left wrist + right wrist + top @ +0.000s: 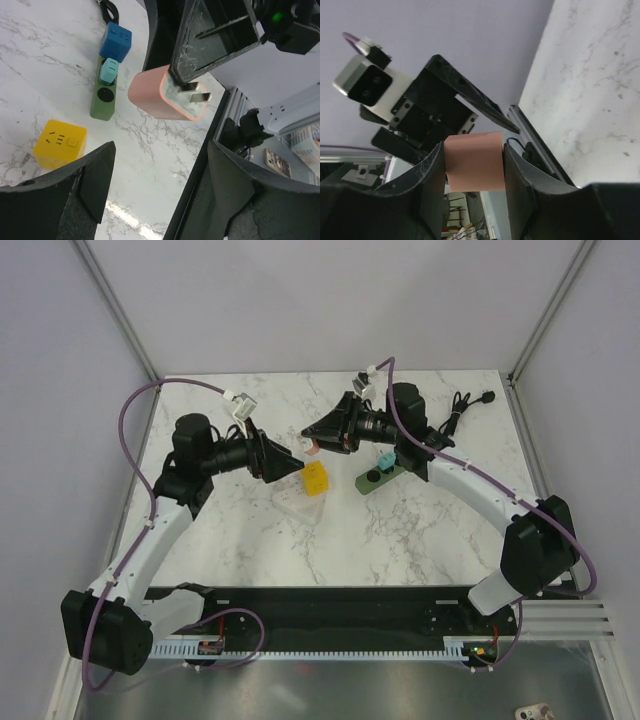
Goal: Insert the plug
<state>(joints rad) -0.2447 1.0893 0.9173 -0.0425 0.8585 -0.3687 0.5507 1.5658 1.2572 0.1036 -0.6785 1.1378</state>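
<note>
The plug (165, 95) is a pink block with two metal prongs, held above the table. My right gripper (473, 152) is shut on its sides, and the plug (474, 162) fills the gap between the fingers. In the top view the plug (313, 445) hangs at the tip of the right gripper (314, 437). My left gripper (160, 185) stands open just short of the plug, touching nothing, with marble showing between its fingers. The green power strip (103, 100) lies on the table with a teal plug (108, 70) in it and a blue cube (115, 41) at its far end.
A yellow socket cube (315, 478) sits on a white block between the two grippers, left of the power strip (378, 477). A black cable (462, 408) lies coiled at the back right. The left gripper (293, 466) points right, close to the right one.
</note>
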